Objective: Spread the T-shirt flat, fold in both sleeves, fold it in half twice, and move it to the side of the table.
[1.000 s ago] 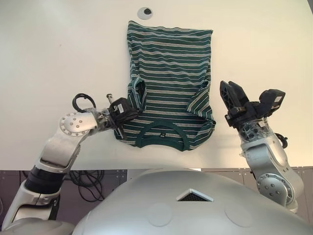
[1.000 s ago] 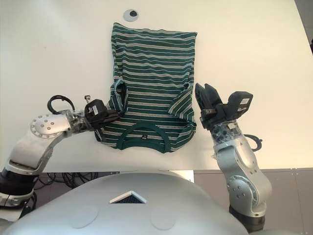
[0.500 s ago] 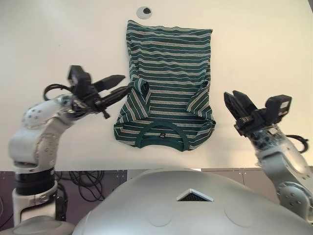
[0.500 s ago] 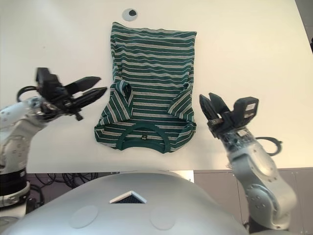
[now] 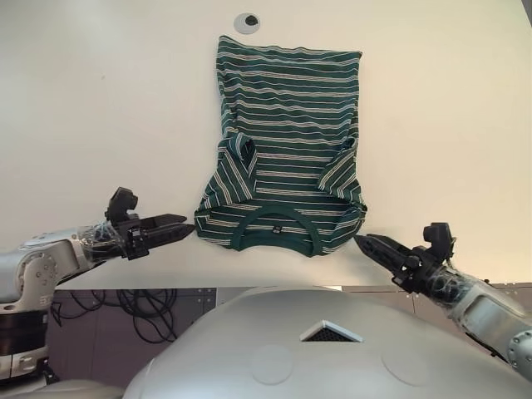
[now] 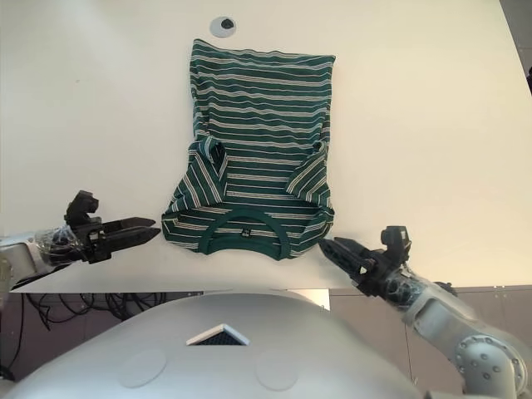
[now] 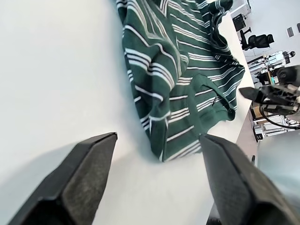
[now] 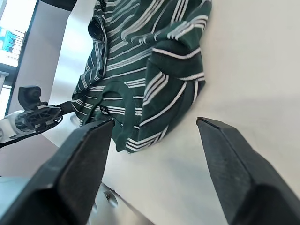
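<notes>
The left gripper (image 5: 189, 224) sits low at the near edge of the white table (image 5: 100, 108), its two dark fingers (image 7: 75, 183) pointing right toward the shirt and spread well apart with nothing between them. Their tips lie just beside the near left shoulder corner of the T-shirt (image 5: 287, 141); whether they touch the cloth cannot be told. The T-shirt (dark green with thin white stripes) lies in the middle of the table. Its ribbed collar (image 5: 274, 226) is toward the near edge and its straight hem is at the far side. Both short sleeves are folded inward over the body, the left sleeve (image 5: 235, 170) and the right sleeve (image 5: 339, 170) each lying slantwise on the chest, so the shirt forms a long, roughly straight-sided shape that widens a little at the shoulders. Just beyond the far left corner of the hem, a small round grey disc (image 5: 246, 22) is set in the tabletop. The right gripper (image 5: 363, 242) is also low at the near edge, pointing left at the near right shoulder corner and just beside it. The right wrist view shows its fingers (image 8: 84, 168) parted wide and holding nothing, with the shirt's corner lying beyond them.
</notes>
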Tool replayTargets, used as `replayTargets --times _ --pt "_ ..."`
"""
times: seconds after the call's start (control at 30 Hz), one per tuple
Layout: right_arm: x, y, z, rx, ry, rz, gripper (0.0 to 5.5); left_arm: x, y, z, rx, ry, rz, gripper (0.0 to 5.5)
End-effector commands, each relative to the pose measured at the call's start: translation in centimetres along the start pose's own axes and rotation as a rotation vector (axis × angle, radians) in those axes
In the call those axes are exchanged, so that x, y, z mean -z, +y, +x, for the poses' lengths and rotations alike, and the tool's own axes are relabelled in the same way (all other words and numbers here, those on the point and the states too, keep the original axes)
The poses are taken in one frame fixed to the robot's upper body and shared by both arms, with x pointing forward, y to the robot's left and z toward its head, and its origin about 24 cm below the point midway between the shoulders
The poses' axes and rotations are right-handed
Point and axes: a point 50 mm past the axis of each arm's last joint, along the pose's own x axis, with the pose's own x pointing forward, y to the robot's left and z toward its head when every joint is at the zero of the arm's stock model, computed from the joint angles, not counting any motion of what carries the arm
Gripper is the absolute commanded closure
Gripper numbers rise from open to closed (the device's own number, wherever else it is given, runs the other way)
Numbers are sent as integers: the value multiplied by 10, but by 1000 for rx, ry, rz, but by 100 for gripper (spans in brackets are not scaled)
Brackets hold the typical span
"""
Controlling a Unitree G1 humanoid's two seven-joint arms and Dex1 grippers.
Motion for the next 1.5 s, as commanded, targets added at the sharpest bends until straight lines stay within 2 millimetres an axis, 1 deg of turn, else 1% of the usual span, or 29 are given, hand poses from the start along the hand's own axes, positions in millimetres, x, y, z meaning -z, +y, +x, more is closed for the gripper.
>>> replayTargets --times 0.03,0.13,0.2,0.23,0.27,0.3,0.33,0.37,0.5,0.67,0.77,0.83,0.93,1.03,1.2,1.27,1.33,1.43,1.47,1.5 --pt "5 -1 7 -7 38 13 230 12 1 13 -35 1 -27 230" --pt "2 -2 18 -17 28 13 230 22 -4 19 -21 13 -42 230" --pt "3 -2 25 -17 35 9 226 24 -5 20 -19 24 -39 263" --pt "5 -2 28 -16 36 13 242 24 -6 21 -16 36 -32 271" --pt "7 -1 30 -16 47 7 258 25 -6 21 -14 45 -28 295" --pt "9 1 31 -15 46 8 265 24 -6 22 -12 54 -23 297" --pt "9 1 31 -9 48 2 291 25 -5 22 -12 59 -20 322" --pt "10 0 32 -2 49 -4 303 25 -5 22 -14 60 -20 331" --pt "10 -3 34 27 47 -15 376 25 -4 27 -10 61 -13 395" --pt "11 -3 35 18 53 -16 470 29 -2 27 -18 68 -15 480" --pt "14 -1 33 4 70 -32 504 31 -3 26 -7 93 -10 516" --pt "14 3 30 -29 75 -33 534 31 -7 23 24 128 -4 548" --pt "11 6 21 -78 77 -63 546 27 -16 15 84 189 7 550" --pt "5 7 13 -108 70 -64 546 17 -25 8 138 245 24 550" --pt "0 21 5 -236 107 -81 546 0 -37 5 203 290 67 550" --pt "-16 26 6 -283 82 -121 546 -11 -40 5 231 280 78 550" --pt "-42 34 8 -350 21 -165 546 -27 -42 7 260 265 102 550" --pt "-80 44 14 -436 -6 -245 546 -59 -42 15 286 218 163 550" --pt "-92 44 17 -437 0 -276 546 -73 -41 18 290 207 196 550" --pt "-107 43 21 -440 -5 -303 546 -90 -40 24 294 185 234 550"
